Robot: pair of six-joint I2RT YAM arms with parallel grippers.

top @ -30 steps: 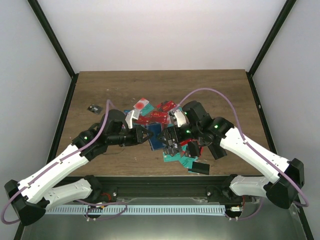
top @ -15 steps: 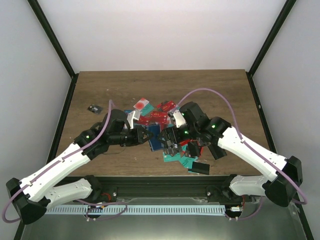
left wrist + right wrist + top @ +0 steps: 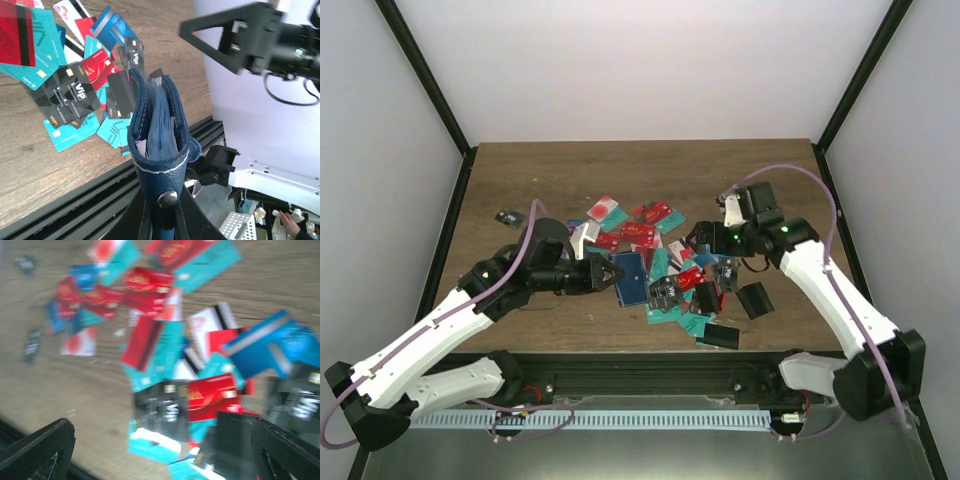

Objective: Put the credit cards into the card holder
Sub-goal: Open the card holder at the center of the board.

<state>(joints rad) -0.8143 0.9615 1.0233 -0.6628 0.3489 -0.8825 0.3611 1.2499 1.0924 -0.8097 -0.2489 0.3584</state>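
The left gripper [image 3: 609,272] is seen with its fingers pressed together on the card holder [image 3: 632,277], which is clamped by its near edge, right where a round metal snap [image 3: 167,198] is set, and sticks straight out past the fingertips. From the left wrist view the card holder [image 3: 159,131] is shown on edge, its navy covers slightly parted and a lighter blue lining visible between them, the gap facing away from the fingers. Its lower edge is not touching the table [image 3: 570,170]. Just beyond the holder and off to one side of those fingers, the credit cards [image 3: 665,255] are spread in a loose overlapping heap of red, teal, blue, black and white. Over on the other side, the right gripper [image 3: 706,240] is held above the far side of that heap with its fingers wide apart and nothing between them. In the blurred right wrist view only the two dark fingertips [image 3: 40,450] are seen at the bottom corners, and the credit cards [image 3: 165,355] are laid out between and ahead of them, a red card with a dark stripe near the middle, blue ones toward the right-hand finger. A small black chip [image 3: 506,216] is left well apart from both sets of fingers, behind the left arm
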